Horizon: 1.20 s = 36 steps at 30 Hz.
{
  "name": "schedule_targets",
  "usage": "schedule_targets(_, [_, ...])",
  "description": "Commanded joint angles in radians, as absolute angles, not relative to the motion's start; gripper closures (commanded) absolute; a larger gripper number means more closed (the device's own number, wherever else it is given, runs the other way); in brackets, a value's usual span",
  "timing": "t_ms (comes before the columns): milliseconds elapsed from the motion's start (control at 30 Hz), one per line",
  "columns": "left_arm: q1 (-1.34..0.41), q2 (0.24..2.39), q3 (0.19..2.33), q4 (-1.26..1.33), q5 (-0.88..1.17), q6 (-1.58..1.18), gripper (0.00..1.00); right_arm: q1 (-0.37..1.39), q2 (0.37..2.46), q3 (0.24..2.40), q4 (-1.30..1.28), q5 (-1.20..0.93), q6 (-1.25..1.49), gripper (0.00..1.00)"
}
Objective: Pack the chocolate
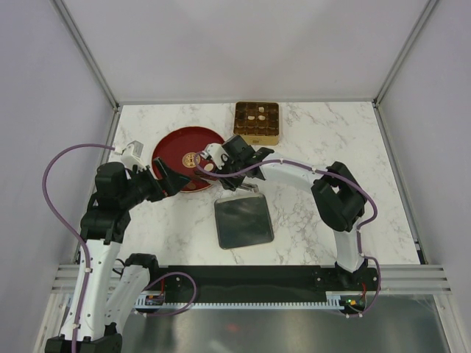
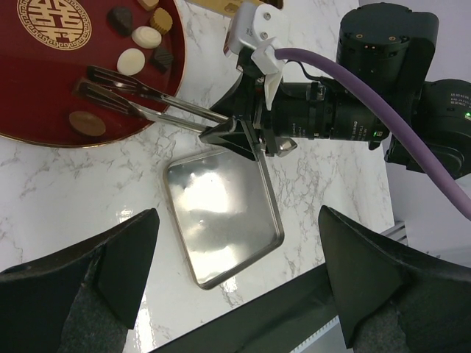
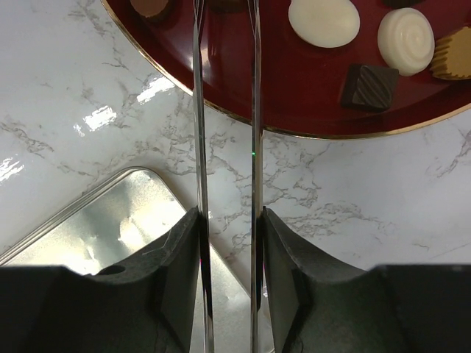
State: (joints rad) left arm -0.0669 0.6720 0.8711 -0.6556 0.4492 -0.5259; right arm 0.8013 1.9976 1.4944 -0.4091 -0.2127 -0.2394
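Observation:
The chocolate lies as several small pieces on the red dish: a cream oval, a brown oval, a dark square and a cream round. More pieces sit in the gold tin. My right gripper is shut on metal tongs. The tongs reach over the dish rim, arms slightly apart, with a brown chocolate between their tips. My left gripper hangs open and empty above the table, left of the dish's near edge.
A silver tin lid lies flat on the marble table in front of the dish, under the right arm's wrist. The right arm stretches across from the right. White walls enclose the table on three sides.

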Motion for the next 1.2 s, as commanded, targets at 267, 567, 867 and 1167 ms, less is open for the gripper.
schedule_targets(267, [-0.063, 0.673, 0.91, -0.647, 0.454, -0.511, 0.03, 0.77, 2.005, 1.572, -0.302, -0.218, -0.137, 0.61])
schedule_targets(567, [-0.063, 0.67, 0.905, -0.655, 0.44, -0.502, 0.03, 0.701, 1.973, 1.627, -0.249, -0.23, -0.002, 0.61])
schedule_targets(867, [-0.063, 0.675, 0.873, -0.655, 0.439, -0.497, 0.03, 0.53, 1.875, 1.577, -0.27, -0.017, 0.116, 0.61])
schedule_targets(1167, [-0.063, 0.678, 0.873, -0.65, 0.44, -0.502, 0.02, 0.399, 1.821, 1.536, -0.317, 0.213, 0.133, 0.6])
